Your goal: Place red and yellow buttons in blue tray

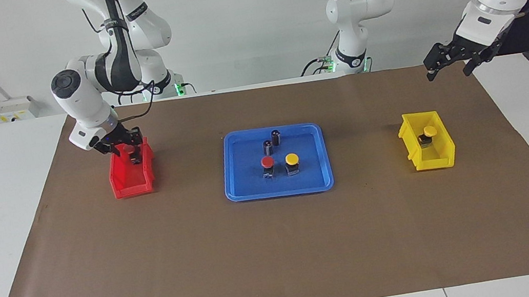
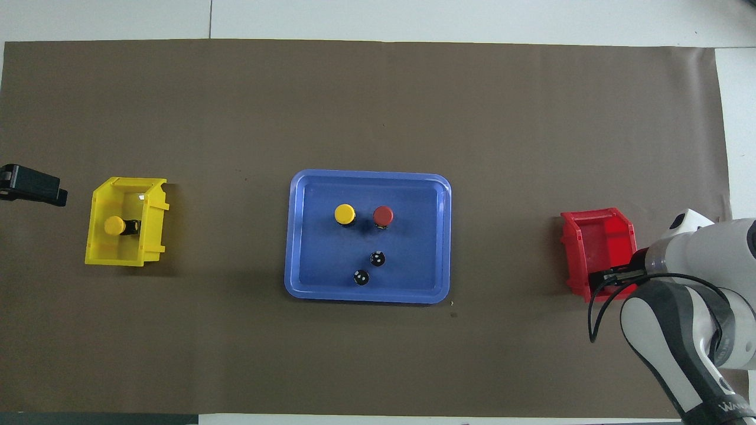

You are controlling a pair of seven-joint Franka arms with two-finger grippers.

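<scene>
One red button [image 1: 267, 162] and one yellow button [image 1: 291, 159] stand in the blue tray [image 1: 244, 188]; another yellow button [image 1: 429, 132] sits in the yellow bin [image 1: 439, 157]; the right gripper [image 1: 126, 148] is inside the red bin [image 1: 120, 181], fingers closing on a second red button [image 1: 129, 149]; the left gripper [image 1: 450, 69] waits raised over the desk's edge, fingers spread.

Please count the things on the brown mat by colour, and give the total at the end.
Red: 3, a button in the blue tray, a button at the right pincer, the red bin
Yellow: 3, a tray button, a button in the yellow bin, that bin
Blue: 1, the blue tray
Dark: 2, cylinders in the tray
Total: 9
</scene>
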